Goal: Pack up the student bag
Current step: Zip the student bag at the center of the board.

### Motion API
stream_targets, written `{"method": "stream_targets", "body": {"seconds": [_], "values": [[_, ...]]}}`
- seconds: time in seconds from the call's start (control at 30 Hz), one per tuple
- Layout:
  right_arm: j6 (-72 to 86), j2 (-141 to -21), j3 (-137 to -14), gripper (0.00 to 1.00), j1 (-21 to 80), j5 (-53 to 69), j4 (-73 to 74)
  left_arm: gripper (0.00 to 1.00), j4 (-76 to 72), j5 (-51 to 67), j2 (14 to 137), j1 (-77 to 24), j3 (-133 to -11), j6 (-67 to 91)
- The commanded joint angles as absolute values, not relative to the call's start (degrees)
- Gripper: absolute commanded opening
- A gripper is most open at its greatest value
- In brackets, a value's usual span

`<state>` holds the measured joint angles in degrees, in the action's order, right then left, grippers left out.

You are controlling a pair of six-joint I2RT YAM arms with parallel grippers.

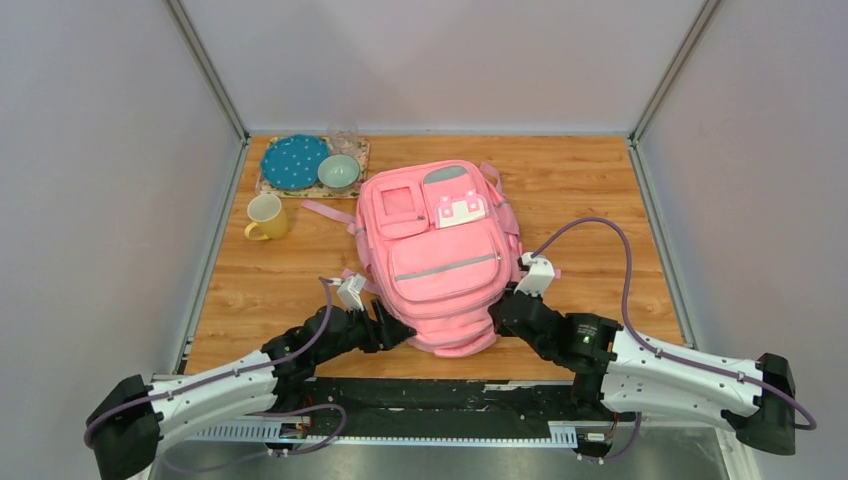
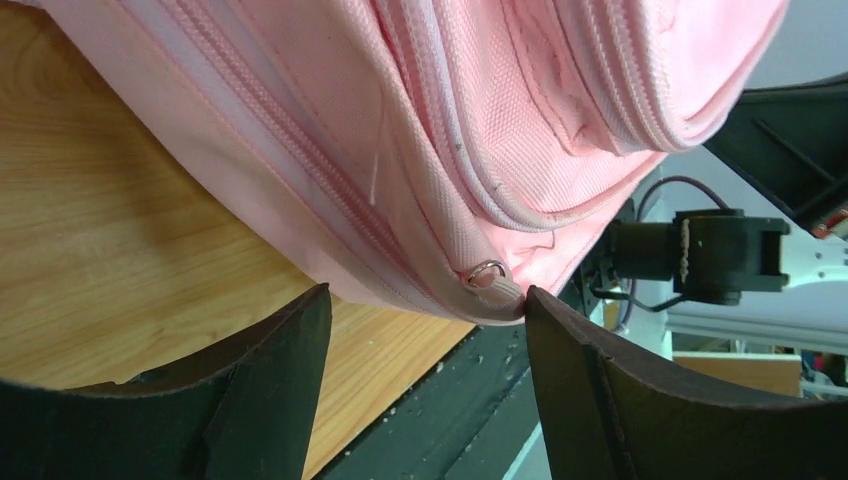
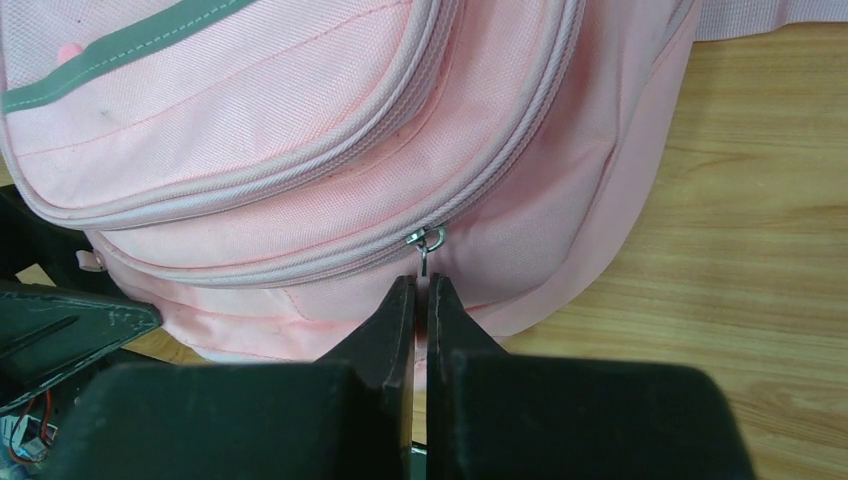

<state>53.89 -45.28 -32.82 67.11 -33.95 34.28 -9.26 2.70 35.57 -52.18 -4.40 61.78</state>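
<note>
Two hands work the near end of one student bag (image 1: 440, 250). The right hand (image 3: 420, 300) has its fingers pressed together on a thin zip pull (image 3: 427, 262), which hangs from a metal ring on the second zip line up from the bag's base. The left hand (image 2: 425, 310) stands wide, one dark finger (image 2: 270, 380) on each side of the bag's lower corner. A second zip ring (image 2: 485, 272) sits between the fingers, touching neither.

The pink bag lies flat on its back in the middle of the wooden tabletop (image 1: 620, 260), pockets up. Its base is at the near edge, directly ahead of both hands, and its top points toward the far wall. In the overhead view the two hands flank that base, left and right.

Bare wood runs from the bag's right side to the tabletop's right edge, and a narrower strip lies open on the left.

At the far left corner, well apart from the hands, one mat (image 1: 300, 192) carries one blue plate (image 1: 295, 162), one green bowl (image 1: 339, 172) and one clear glass (image 1: 343, 135). One yellow mug (image 1: 265, 216) stands just beside the mat.
</note>
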Motion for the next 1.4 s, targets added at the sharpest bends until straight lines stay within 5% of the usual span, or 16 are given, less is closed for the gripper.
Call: {"method": "stream_targets", "body": {"seconds": [0.0,0.17,0.27,0.37,0.43,0.8,1.37], "values": [[53.35,-44.21,-35.86,0.00,68.55,-34.28,30.59,0.77,-17.12,-9.39,39.19,-55.81,-4.49,63.19],[54.40,-44.21,-34.98,0.00,70.40,-34.80,31.11,0.78,-25.57,-12.22,44.98,-56.34,-5.36,63.02],[55.28,-43.86,-33.84,0.00,70.93,-34.63,31.03,0.57,-27.42,-11.69,47.19,-56.34,-5.89,62.93],[55.72,-43.86,-33.31,0.00,71.37,-34.98,31.90,0.16,-27.16,-11.95,46.50,-56.34,-4.84,63.37],[56.60,-43.60,-33.31,0.00,71.46,-35.68,32.78,0.00,-23.92,-12.65,45.36,-56.34,-4.75,62.50],[56.78,-38.67,-32.78,0.00,67.07,-43.86,39.55,0.00,9.90,-12.13,27.78,-55.55,-6.15,52.04],[49.04,-36.65,-32.34,0.00,65.48,-41.14,35.95,0.00,33.21,-7.12,22.15,-51.07,-15.47,40.78]]}}
